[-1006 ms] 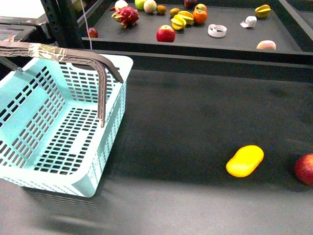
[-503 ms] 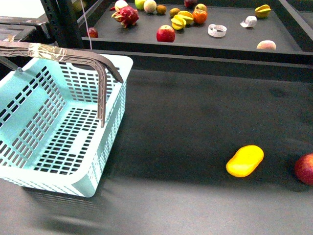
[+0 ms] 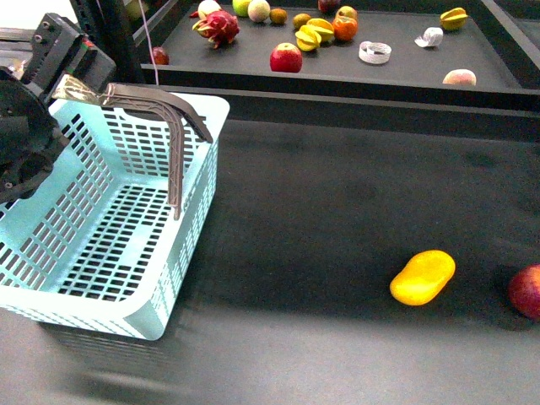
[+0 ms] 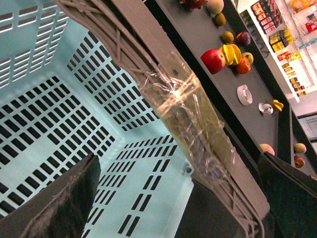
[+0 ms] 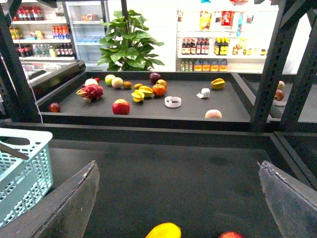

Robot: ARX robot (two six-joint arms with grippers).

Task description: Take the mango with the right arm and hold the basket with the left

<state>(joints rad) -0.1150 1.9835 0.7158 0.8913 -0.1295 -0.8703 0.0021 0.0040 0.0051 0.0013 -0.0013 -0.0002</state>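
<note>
The light-blue slotted basket (image 3: 190, 245) stands at the left of the dark table. My left gripper (image 3: 76, 76) is at its taped grey-brown handle (image 3: 173, 126). In the left wrist view the gripper (image 4: 178, 198) is open, its fingers (image 4: 64, 203) on either side of the clear-taped handle (image 4: 190, 119), above the basket's inside (image 4: 49, 114). The yellow-orange mango (image 3: 422, 277) lies on the table at the right front. My right gripper (image 5: 181, 208) is open and empty, above and behind the mango (image 5: 163, 231); it does not show in the front view.
A red apple (image 3: 527, 291) lies just right of the mango, also in the right wrist view (image 5: 230, 234). A raised shelf (image 3: 396, 80) behind holds several fruits and a tape roll (image 3: 375, 52). Dark frame posts (image 3: 105, 38) stand at the back left.
My left arm has come into the front view at the upper left, over the basket's taped handle. The basket, mango and apple have not moved.
</note>
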